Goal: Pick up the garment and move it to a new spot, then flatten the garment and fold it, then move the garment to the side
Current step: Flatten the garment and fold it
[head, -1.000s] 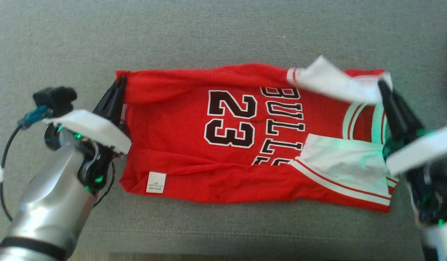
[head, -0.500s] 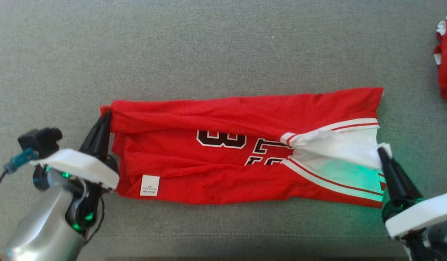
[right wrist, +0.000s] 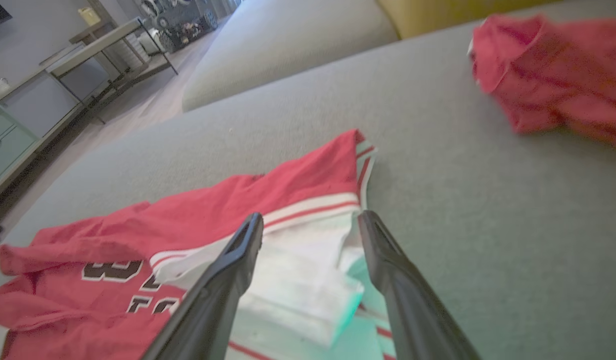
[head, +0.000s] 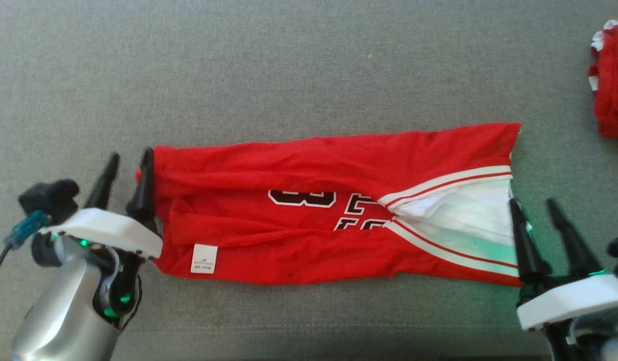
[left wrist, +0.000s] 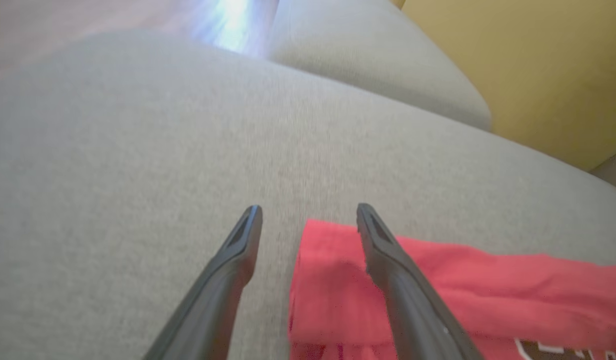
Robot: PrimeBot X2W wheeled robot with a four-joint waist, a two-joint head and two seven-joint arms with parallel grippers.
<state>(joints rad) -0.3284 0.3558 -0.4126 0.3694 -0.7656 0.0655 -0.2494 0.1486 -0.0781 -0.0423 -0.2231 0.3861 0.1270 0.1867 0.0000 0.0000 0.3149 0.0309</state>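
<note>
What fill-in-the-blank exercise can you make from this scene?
1. The left end effector and right end effector are both ____.
2. The jersey lies on a ____ couch.
3. Another red garment lies far to the robot's ____.
Missing words: open; gray; right.

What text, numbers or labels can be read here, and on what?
"3": black, white-edged digit on the red jersey, partly under a fold.
Black letter fragments beside it: cut off by folds, no word readable.
White tag at the jersey's near left corner: print too small to read.
Second red garment at far right: no text visible.
</note>
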